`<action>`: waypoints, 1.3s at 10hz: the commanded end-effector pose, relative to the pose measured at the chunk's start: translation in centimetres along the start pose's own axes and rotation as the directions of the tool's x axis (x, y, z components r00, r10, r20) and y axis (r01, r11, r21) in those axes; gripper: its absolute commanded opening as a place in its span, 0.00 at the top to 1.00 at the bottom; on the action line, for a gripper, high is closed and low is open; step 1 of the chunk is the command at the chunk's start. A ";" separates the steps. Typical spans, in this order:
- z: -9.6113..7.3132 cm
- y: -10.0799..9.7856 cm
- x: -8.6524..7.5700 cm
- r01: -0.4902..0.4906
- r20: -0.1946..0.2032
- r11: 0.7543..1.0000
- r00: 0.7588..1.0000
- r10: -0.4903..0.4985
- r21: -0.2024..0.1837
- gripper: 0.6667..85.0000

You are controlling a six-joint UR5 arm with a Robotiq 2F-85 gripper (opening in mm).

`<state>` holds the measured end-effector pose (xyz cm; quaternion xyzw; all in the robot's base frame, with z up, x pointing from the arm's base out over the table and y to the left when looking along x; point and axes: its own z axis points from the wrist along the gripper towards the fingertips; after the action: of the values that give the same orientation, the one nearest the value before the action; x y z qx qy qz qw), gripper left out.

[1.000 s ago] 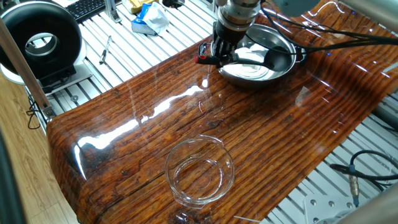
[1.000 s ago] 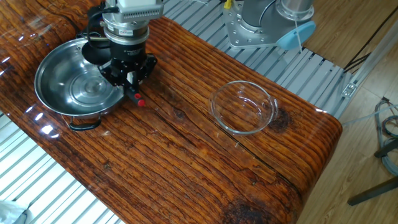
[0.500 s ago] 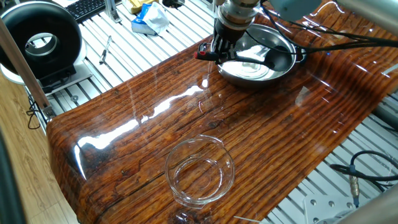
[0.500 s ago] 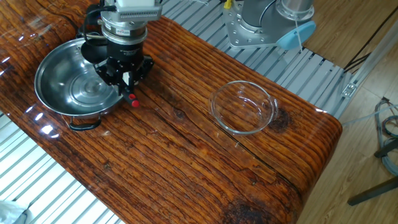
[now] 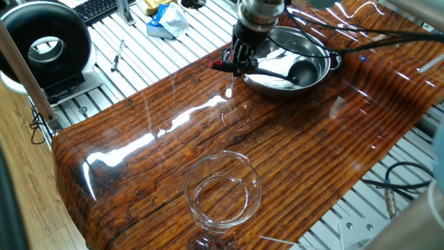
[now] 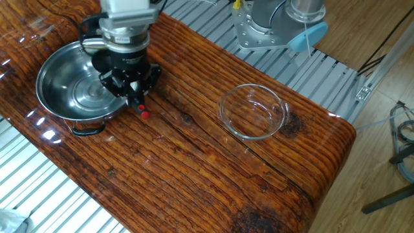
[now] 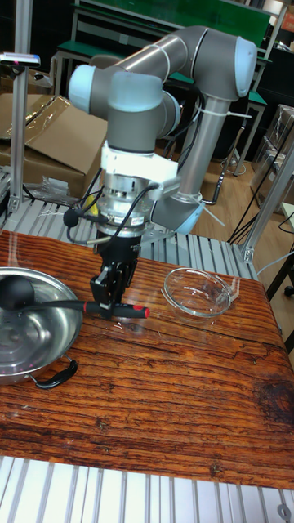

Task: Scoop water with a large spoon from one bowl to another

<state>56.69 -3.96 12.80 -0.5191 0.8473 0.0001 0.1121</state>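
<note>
pincer [image 7: 113, 298] clamped on ladle [image 7: 73, 305] over steel bowl [image 7: 33, 359] rim

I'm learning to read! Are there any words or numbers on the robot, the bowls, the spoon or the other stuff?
No text can be read in any view.
Keyboard: keys too small and blurred to read.
Gripper: small pale lettering, too blurred to read.
Spoon, steel bowl, glass bowl: no labels or marks show.
</note>
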 end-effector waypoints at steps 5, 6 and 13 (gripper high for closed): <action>0.3 0.4 -2.7 -0.062 0.081 0.990 0.994 0.072 -0.126 1.00; 0.4 0.3 -2.9 -0.067 0.098 0.987 0.992 0.083 -0.149 1.00; 1.7 -0.9 -2.3 -0.028 0.112 0.987 0.993 0.046 -0.156 1.00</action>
<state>58.46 -2.13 11.71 -0.5084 0.8484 0.0933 0.1144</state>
